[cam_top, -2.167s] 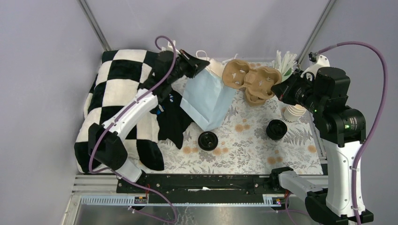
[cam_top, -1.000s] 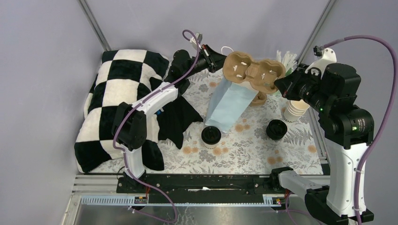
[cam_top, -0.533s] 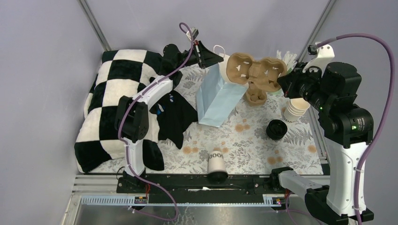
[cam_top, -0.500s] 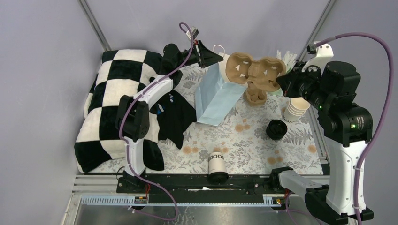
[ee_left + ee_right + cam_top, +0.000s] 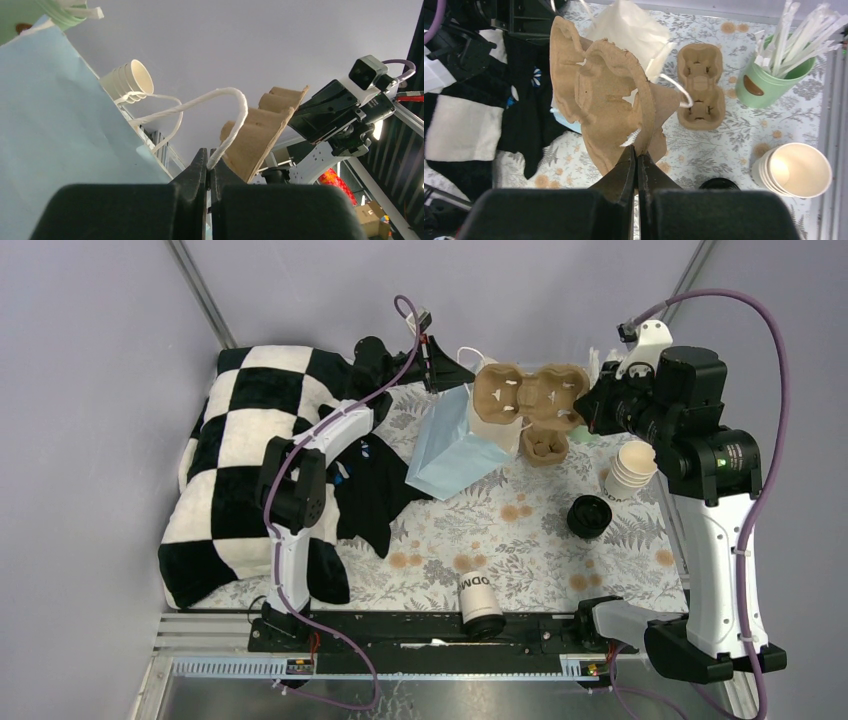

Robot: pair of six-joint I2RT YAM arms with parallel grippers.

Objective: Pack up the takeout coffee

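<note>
The takeout coffee (image 5: 478,598), a white cup with a black lid and dark lettering, lies on its side at the table's front edge, far from both grippers. My left gripper (image 5: 447,368) is shut on the white rope handle (image 5: 220,97) of a light blue paper bag (image 5: 455,445) and holds the bag up, tilted. My right gripper (image 5: 590,408) is shut on the edge of a brown cardboard cup carrier (image 5: 525,400), held in the air at the bag's mouth. The carrier (image 5: 609,95) fills the right wrist view above my right gripper (image 5: 637,152).
A second carrier (image 5: 545,445) lies on the floral cloth. A second black-lidded cup (image 5: 590,516) stands upright at the right. A stack of lidless cream cups (image 5: 632,468) and a green cup of straws (image 5: 769,82) stand at the right edge. A checkered cloth (image 5: 240,460) covers the left.
The coffee cup, upright a second ago, has toppled and rolled to the front edge. The bag's bottom swung left. The right arm shifted and levelled the carrier at the bag's mouth.
</note>
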